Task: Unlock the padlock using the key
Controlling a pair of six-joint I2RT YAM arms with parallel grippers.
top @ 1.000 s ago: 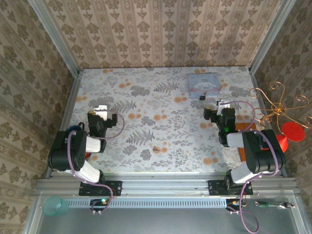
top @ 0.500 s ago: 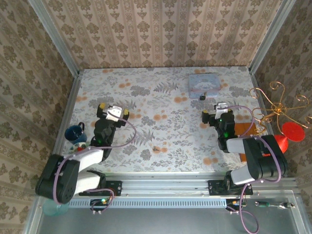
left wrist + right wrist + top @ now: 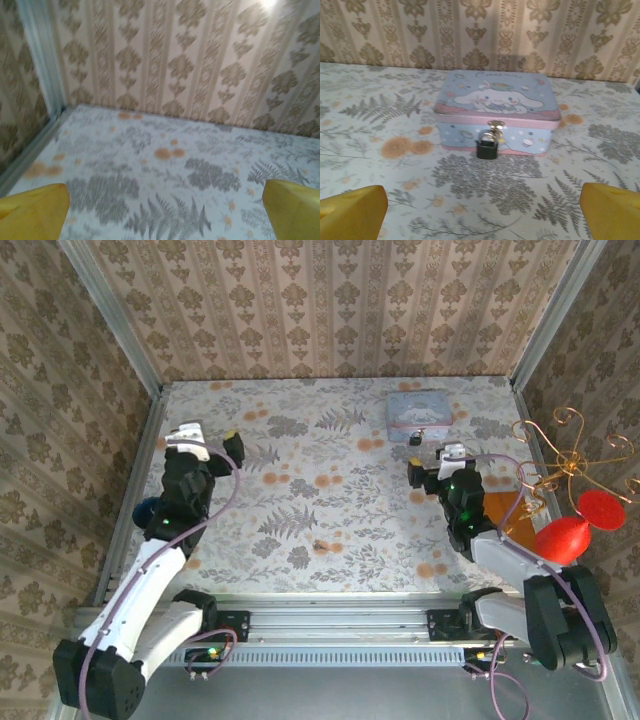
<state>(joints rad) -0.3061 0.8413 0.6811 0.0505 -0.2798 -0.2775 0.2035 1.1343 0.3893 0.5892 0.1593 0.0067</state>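
- padlock (image 3: 486, 150): black body, matt; shackle bright, glossy metal
- tin (image 3: 495, 112): smooth, printed, metal-looking, slight sheen
- table cover (image 3: 395, 115): floral print, matt
- right gripper (image 3: 482, 205) pads (image 3: 352, 212): yellow, matt, plastic-looking
- frame rail (image 3: 340, 625): bare brushed metal

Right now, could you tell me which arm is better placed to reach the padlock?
Right. The right gripper, open, faces the padlock hanging on the tin; the left gripper is far off at the left of the table.
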